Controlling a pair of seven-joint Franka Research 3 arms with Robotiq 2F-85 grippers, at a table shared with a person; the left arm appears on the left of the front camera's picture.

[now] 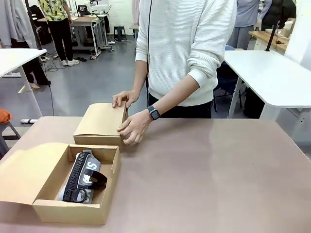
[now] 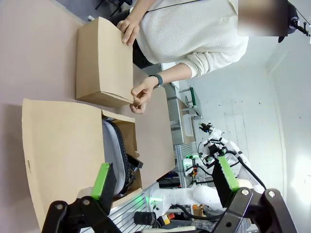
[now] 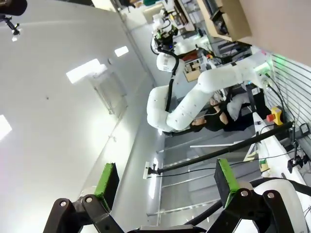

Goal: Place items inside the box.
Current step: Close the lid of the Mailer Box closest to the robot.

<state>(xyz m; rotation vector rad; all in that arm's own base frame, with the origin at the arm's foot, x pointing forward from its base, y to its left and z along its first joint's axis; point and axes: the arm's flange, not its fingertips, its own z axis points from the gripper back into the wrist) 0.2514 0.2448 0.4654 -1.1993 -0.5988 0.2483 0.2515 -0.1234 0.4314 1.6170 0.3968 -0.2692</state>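
Left claw (image 2: 164,177) gapes wide and empty; right claw (image 3: 165,178) likewise. Pouch (image 1: 86,167) lies inside the open box (image 1: 73,209) at the near left of the surface (image 1: 218,170). Just behind it a person holds a closed box (image 1: 99,121), one hand (image 1: 125,98) on its far corner, watch hand (image 1: 133,127) at its near corner.

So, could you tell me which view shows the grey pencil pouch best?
The front view: the grey pencil pouch lies in the open box with its zip and white lettering facing up. The left wrist view shows a sliver past the box flap. The right wrist view catches a box corner, too small to tell.
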